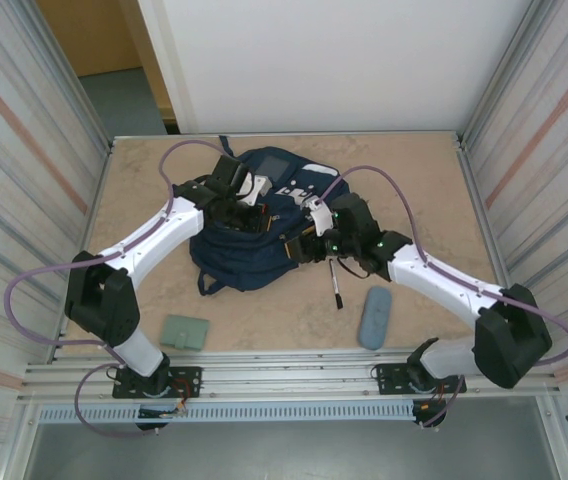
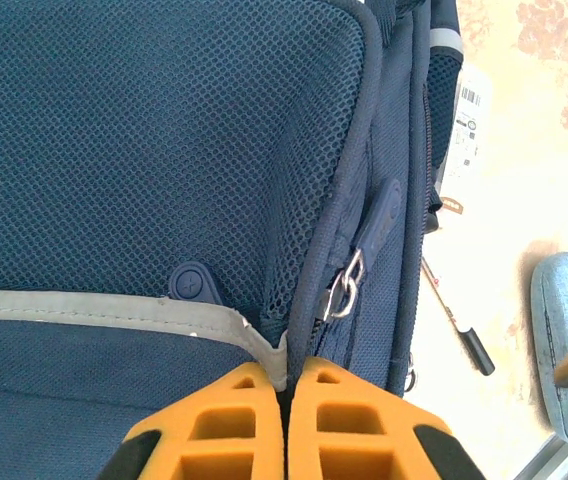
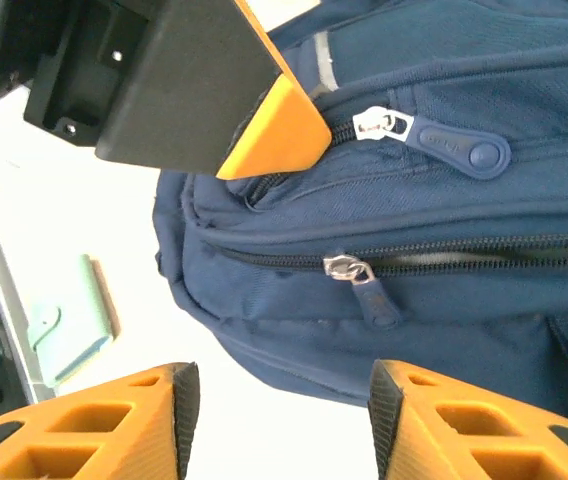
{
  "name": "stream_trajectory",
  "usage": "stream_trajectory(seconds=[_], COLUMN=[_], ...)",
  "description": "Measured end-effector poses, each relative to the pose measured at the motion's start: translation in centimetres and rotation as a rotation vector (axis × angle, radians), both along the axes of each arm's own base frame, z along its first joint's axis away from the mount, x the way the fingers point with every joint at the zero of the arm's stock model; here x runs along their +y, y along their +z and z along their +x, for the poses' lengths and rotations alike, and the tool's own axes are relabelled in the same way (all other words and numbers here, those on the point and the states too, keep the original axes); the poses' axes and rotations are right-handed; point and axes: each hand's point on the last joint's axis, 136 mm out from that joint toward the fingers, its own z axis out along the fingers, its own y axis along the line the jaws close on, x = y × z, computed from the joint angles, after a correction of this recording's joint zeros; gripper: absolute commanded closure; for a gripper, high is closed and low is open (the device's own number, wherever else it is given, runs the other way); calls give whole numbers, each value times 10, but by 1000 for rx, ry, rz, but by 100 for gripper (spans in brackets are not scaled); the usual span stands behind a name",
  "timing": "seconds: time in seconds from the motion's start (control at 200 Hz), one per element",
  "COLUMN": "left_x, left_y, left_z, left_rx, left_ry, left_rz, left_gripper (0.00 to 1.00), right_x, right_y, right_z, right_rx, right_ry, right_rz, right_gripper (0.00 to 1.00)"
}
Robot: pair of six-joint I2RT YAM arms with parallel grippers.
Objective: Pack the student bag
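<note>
The navy student bag [image 1: 249, 255] lies flat in the middle of the table. My left gripper [image 2: 286, 385] is shut on it, pinching the seam where the grey stripe [image 2: 114, 312] meets the zip edge, just below a metal zip pull [image 2: 342, 292]. From above, the left gripper [image 1: 247, 207] sits over the bag's top half. My right gripper [image 3: 284, 405] stands open at the bag's [image 3: 434, 210] right side, nothing between its fingers, with a zip slider [image 3: 349, 268] just ahead of it. In the top view this gripper [image 1: 309, 246] is at the bag's right edge.
A black-tipped pen [image 1: 336, 285] lies right of the bag, with a grey-blue pencil case [image 1: 374, 317] nearer the front edge. A green wallet [image 1: 185, 331] lies front left. The metal rail [image 1: 294, 380] runs along the near edge, and corrugated walls close both sides.
</note>
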Motion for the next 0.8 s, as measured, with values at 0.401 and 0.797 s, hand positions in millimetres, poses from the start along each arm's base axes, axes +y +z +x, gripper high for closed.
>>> stream_trajectory(seconds=[0.401,0.797], left_x=[-3,-10], left_y=[3,16], left_z=[-3,-3], left_rx=[21,12], left_ry=[-21,-52], left_rz=[-40,-75], left_gripper=[100,100], right_x=[9,20], right_y=[-40,-32], right_z=[10,23], right_rx=[146,70], right_ry=[191,244], right_rz=[30,-28], right_gripper=[47,46])
